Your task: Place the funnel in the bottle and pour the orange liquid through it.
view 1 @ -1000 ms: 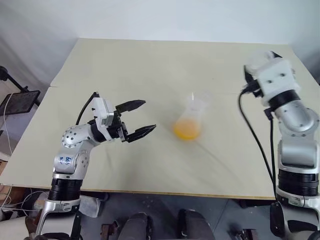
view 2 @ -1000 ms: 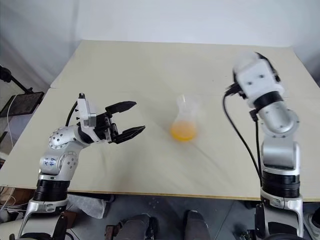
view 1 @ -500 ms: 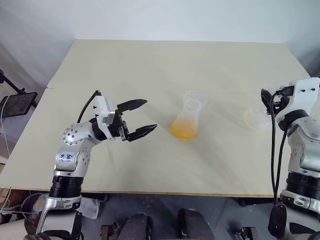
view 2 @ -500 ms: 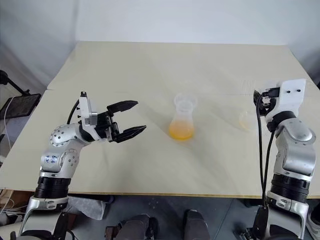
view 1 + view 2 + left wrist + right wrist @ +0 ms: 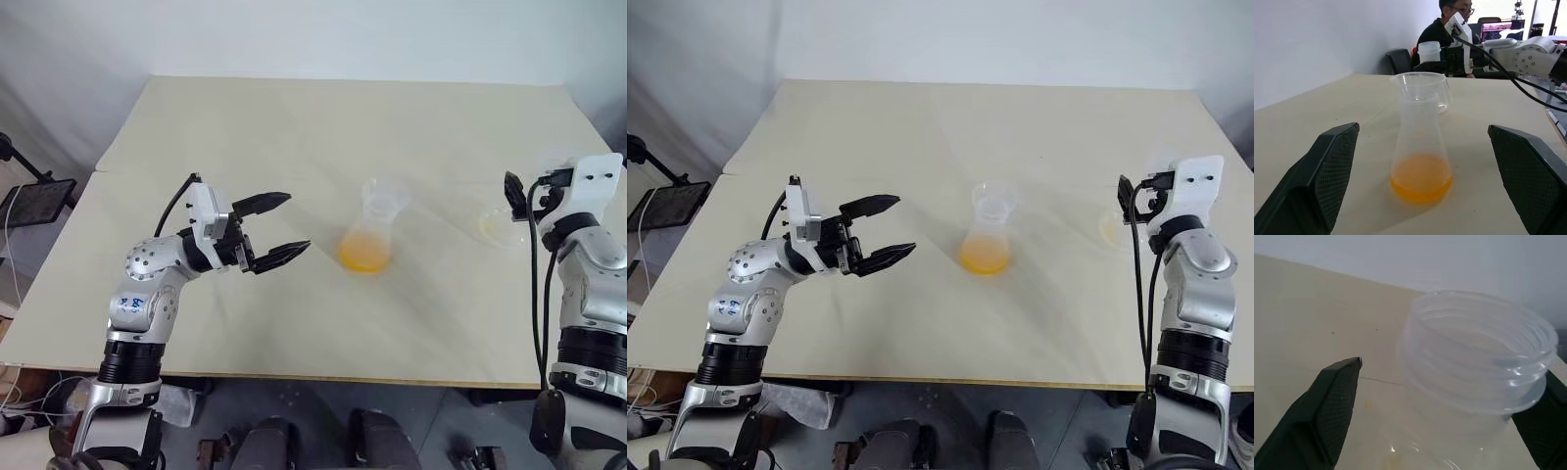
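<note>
Left claw (image 5: pixel 297 221) hangs released over the table (image 5: pixel 294 127), its two black fingers spread wide and aimed at the flask (image 5: pixel 372 230), near it but apart. That flask stands upright mid-table, with the orange liquid (image 5: pixel 364 255) pooled in its base. Well away on the flask's other side, the right claw (image 5: pixel 513 196) sits low by the table's edge, with the clear bottle (image 5: pixel 498 227) just beside it on the flask side.

From the left wrist, the flask stands centred between the spread fingers, touching neither. Beyond the flask are the bottle and the right claw, and a seated person (image 5: pixel 1442 24) behind them.

From the right wrist, the bottle's wide threaded neck stands between that claw's fingers (image 5: pixel 1337 401). This claw is released too: one finger stands clearly off the neck, the other sits close behind the rim.
</note>
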